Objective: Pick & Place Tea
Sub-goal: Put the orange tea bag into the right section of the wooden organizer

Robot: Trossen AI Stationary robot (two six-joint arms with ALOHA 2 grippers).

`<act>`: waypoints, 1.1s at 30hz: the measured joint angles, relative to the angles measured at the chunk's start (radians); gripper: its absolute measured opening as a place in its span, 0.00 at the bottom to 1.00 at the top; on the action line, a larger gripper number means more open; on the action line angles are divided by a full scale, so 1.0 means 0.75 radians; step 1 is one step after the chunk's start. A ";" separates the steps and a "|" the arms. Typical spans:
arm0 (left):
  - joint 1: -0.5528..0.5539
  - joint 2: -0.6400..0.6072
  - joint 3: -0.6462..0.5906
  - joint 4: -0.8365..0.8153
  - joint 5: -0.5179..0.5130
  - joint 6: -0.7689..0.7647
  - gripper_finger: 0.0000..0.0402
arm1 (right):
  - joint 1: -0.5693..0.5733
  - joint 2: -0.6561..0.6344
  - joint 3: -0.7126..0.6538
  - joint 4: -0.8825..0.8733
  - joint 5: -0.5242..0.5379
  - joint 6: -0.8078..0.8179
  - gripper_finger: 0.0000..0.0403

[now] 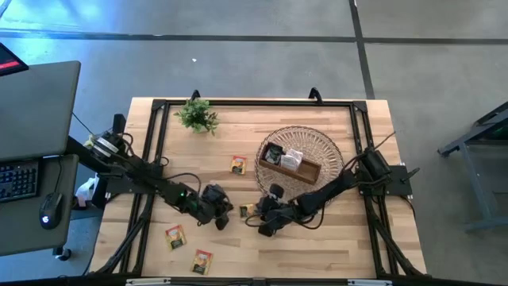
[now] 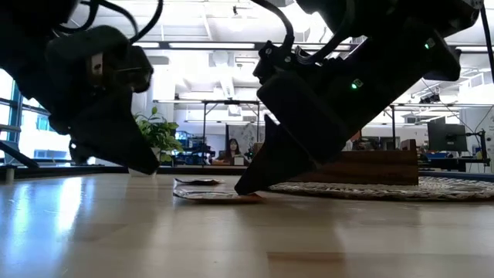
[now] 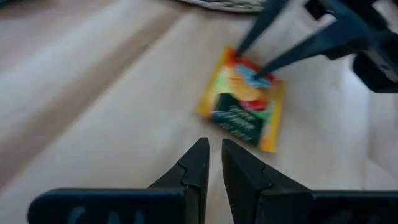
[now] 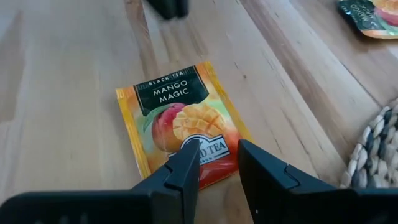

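An orange "Mango Magic" tea packet [image 4: 180,118] lies flat on the table between both grippers [image 1: 246,210]. My right gripper [image 4: 217,152] is open, slanting down onto the packet's near end. My left gripper [image 3: 214,149] stands just short of the packet's other side [image 3: 242,99], above the wood, with only a narrow gap between its fingers. Three more packets lie flat on the table: one [image 1: 238,164] near the basket, two [image 1: 175,236] [image 1: 202,260] by the near edge. The wicker basket [image 1: 325,147] holds a wooden tray [image 1: 290,163]. My right gripper touches the packet's top face near one end [image 4: 208,163] with both open fingertips [image 3: 266,65], which slant down from above on the table's right side. In the low view a fingertip [image 2: 248,185] meets the packet [image 2: 212,195], which stays flat on the table.
A small green plant [image 1: 198,115] stands at the far left of the table. The basket's rim [image 4: 373,155] lies close beside my right gripper. A black frame [image 1: 254,103] runs around the table's edge. Bare wood spreads along the near side and between the plant and the basket.
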 joint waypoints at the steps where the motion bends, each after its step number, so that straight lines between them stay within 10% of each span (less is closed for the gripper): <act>1: 0.003 0.028 0.001 0.060 0.027 0.024 0.11 | 0.000 0.001 0.000 0.007 -0.001 0.011 0.26; 23: 0.207 0.245 0.126 0.175 0.223 0.262 0.11 | 0.045 0.001 0.000 0.146 -0.221 0.052 0.26; 33: 0.198 0.161 0.156 0.105 0.293 0.349 0.11 | 0.039 -0.001 0.001 0.214 0.015 0.037 0.26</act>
